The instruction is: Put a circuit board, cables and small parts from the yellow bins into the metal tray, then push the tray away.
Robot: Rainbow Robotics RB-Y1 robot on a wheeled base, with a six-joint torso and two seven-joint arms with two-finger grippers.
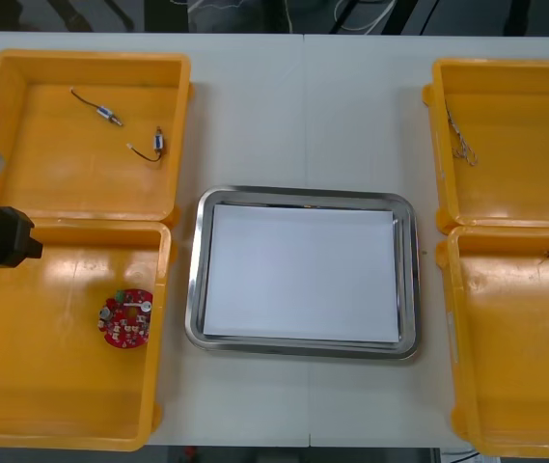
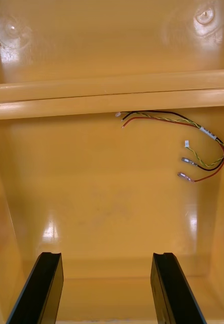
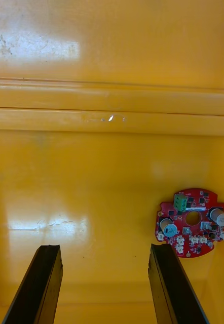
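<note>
Left gripper (image 3: 104, 248) held wide open and empty, circuit board (image 3: 192, 221) laid close by in near left bin (image 1: 52, 386), right gripper (image 2: 106, 255) equally opened, empty, above cables (image 2: 208, 132)

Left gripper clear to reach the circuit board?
Likely yes: left gripper, open, is above the near left bin; the circuit board lies uncovered ahead of one finger. Right gripper is over a right bin.

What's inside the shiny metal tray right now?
The metal tray has just a white lining inside, and nothing lies on it yet. The tray's bottom beneath that lining is covered, so I can't see it.
</note>
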